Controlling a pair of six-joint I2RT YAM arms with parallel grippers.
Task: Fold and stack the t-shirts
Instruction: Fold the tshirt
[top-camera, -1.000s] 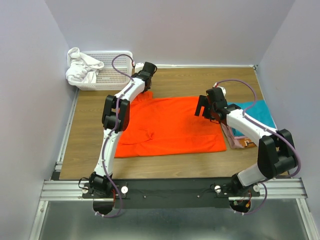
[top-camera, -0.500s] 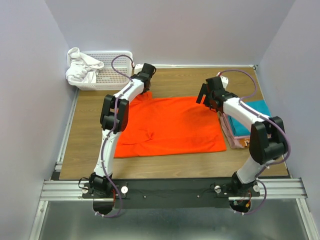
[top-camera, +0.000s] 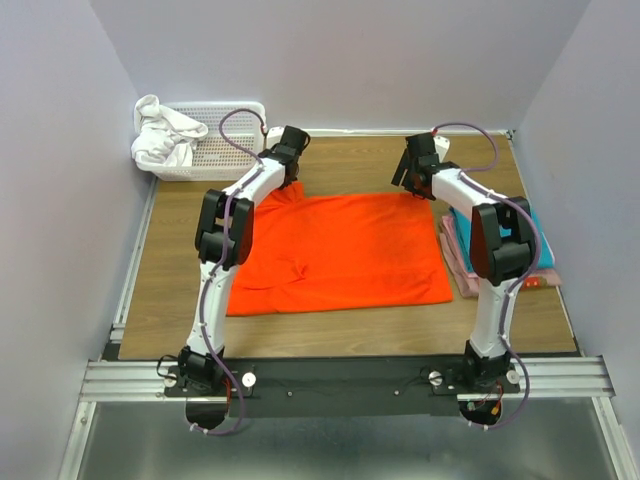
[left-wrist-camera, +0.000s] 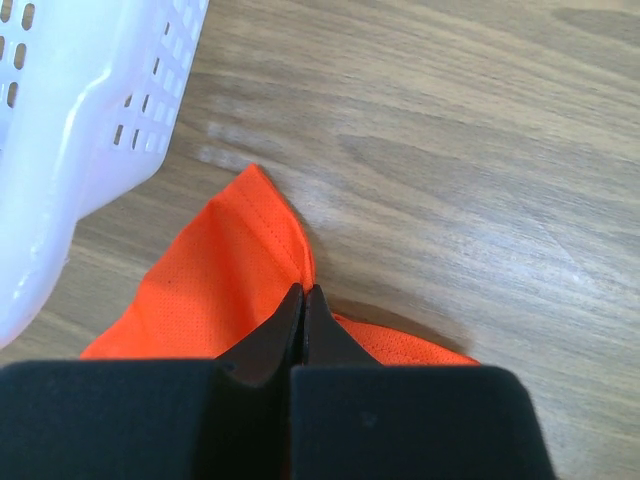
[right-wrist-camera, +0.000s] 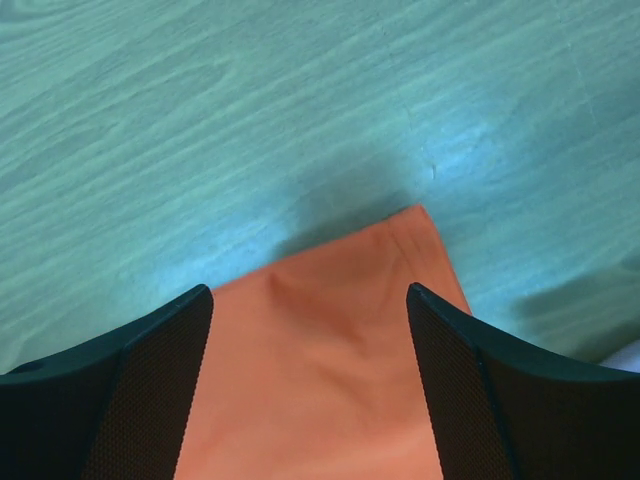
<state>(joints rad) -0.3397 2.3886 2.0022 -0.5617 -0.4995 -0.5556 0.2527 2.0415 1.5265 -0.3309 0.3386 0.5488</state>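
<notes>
The bright orange t-shirt lies spread flat on the wooden table. My left gripper is at its far left corner, and in the left wrist view the gripper is shut on a raised fold of orange cloth. My right gripper hovers over the shirt's far right corner. In the right wrist view its gripper stands open, the corner of orange cloth lying between the fingers, not pinched. A stack of folded t-shirts, teal on top with a pink edge, sits at the right under the right arm.
A white perforated basket stands at the back left with a white cloth hanging over its rim; its wall is close to the left gripper. Walls enclose the table on three sides.
My right arm has swung from over the shirt's right middle back to its far right corner, uncovering more of the stack. My left gripper has closed on the far left corner.
</notes>
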